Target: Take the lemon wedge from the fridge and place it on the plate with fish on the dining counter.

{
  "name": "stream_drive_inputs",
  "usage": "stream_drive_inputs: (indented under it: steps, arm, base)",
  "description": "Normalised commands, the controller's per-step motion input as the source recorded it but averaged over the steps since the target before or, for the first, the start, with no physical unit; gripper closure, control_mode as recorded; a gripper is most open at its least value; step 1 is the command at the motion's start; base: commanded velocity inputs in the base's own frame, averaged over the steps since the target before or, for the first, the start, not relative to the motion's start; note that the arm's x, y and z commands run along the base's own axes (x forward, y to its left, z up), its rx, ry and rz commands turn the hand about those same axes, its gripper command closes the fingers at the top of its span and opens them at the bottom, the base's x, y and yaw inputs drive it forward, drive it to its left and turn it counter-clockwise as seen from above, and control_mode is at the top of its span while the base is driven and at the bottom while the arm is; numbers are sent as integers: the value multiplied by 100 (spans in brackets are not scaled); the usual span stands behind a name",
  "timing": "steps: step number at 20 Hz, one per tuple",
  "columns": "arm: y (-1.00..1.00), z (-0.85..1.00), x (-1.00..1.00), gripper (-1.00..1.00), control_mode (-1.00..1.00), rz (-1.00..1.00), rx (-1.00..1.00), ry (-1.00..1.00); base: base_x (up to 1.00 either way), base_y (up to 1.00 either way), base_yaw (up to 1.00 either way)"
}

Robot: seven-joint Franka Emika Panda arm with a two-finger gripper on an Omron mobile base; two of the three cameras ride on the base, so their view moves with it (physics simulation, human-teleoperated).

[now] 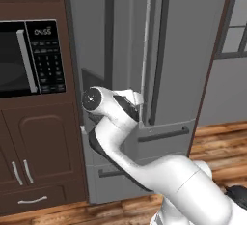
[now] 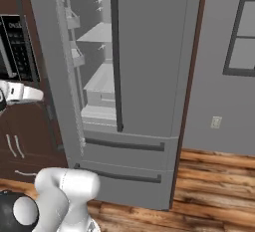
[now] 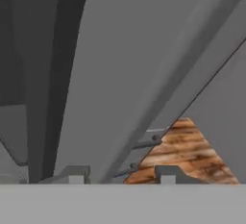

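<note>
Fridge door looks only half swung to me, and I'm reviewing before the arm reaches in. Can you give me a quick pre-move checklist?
1. Left door of the fridge swung open: ok, white shelves visible.
2. Right door shut: ok.
3. Lemon wedge located on shelves: cannot tell.
4. Gripper empty: ok, nothing between the fingertips.
5. Gripper clear of the door: cannot tell, grey door panels very close.
</note>
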Motion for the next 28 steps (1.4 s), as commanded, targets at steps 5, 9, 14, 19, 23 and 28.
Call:
stream_drive_inputs:
  steps: [5, 9, 14, 19, 23, 28]
  arm:
    - [-37, 100, -100, -100, -100, -2, 0, -29]
    - [-89, 100, -100, -100, -100, -6, 17, -15]
    - [-100, 78, -63, -100, -100, -1, 37, 6]
    - [-100, 33, 1, -100, -100, 9, 40, 12]
    - [-88, 0, 20, -100, -100, 34, 31, 0]
    - [-17, -6, 65, -100, -100, 32, 28, -1]
  base:
    - [0, 0, 0]
    - [0, 0, 0]
    - [0, 0, 0]
    - [0, 0, 0]
    - [0, 0, 0]
    - [0, 0, 0]
